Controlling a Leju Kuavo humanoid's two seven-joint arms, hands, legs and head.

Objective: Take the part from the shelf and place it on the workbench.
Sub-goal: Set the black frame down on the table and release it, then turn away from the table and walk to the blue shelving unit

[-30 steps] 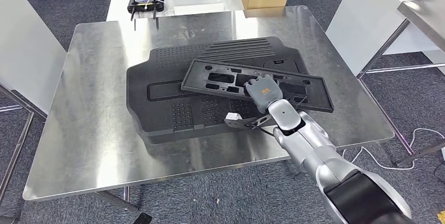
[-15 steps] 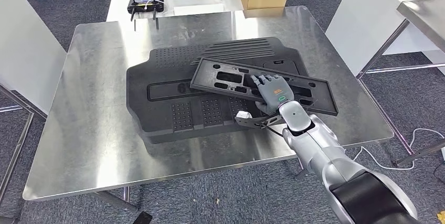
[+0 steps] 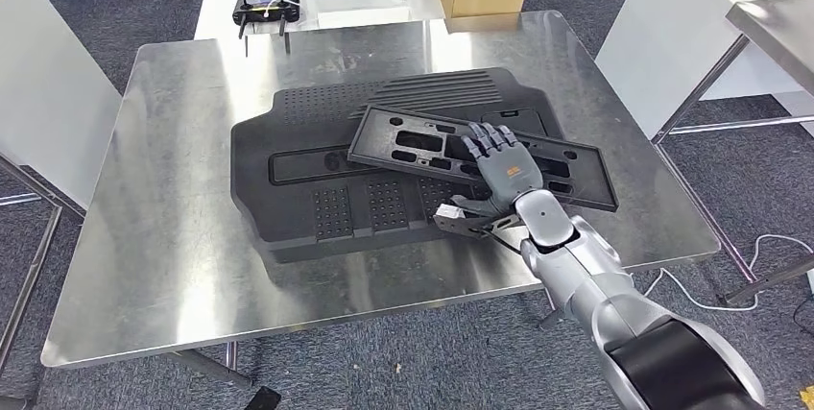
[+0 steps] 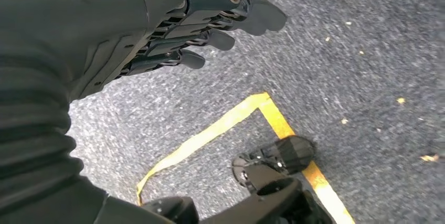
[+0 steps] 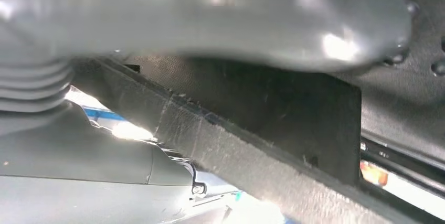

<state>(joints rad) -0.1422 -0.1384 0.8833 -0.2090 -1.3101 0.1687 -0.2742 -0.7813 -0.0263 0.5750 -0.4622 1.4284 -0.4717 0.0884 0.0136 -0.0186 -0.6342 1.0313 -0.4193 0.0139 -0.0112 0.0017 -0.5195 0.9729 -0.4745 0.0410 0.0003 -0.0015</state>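
Right hand [image 3: 504,172], fingers now spread and released, lifts off the part [image 3: 480,156] left lying across the large black panel: placement essentially complete.

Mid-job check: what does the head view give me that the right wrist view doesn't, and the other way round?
Head view alone: the whole steel workbench, the large black moulded panel lying on it, the flat black part resting tilted across that panel, and the right hand spread over the part's near edge, fingers apart. Right wrist view alone: a close look beneath the thick grey thumb at the part's scuffed edge. Both share the right hand and the black part.
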